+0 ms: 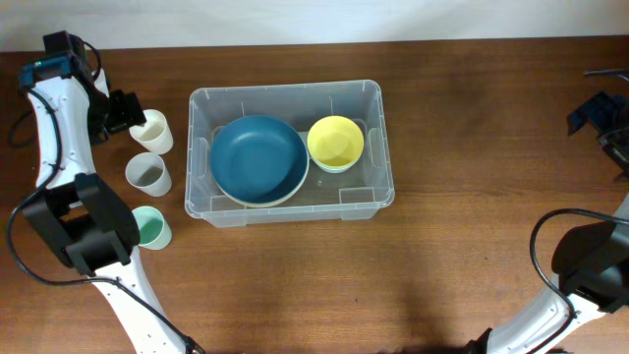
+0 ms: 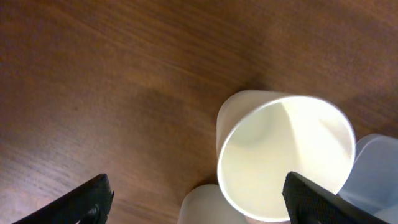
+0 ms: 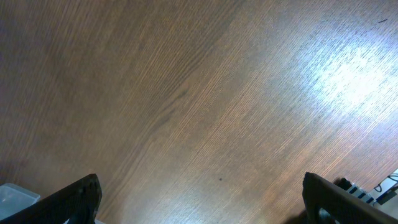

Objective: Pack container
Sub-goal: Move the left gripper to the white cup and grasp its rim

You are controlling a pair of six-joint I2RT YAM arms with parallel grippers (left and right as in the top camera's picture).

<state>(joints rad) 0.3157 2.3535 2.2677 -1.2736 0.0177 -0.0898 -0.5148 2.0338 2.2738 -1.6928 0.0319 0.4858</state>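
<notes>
Left gripper (image 2: 196,186) is hovering with its fingers (image 2: 81,202) spread wide, and a cream cup (image 2: 283,155) is standing upright on the table (image 2: 93,74) just ahead of it (whether they are touching, I cannot tell). Just past that cup from the gripper, the container (image 1: 288,209) is sitting, holding a blue bowl (image 1: 258,159) and a smaller yellow bowl (image 1: 335,142) side by side. A grey cup (image 1: 147,173) and a green cup (image 1: 149,226) are standing near the cream one. Well beyond the container, the right gripper (image 3: 202,190) is hanging spread too.

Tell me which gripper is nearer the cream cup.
Left. The left gripper sits right beside the cream cup; the right gripper is at the opposite end of the table, well past the container.
</notes>
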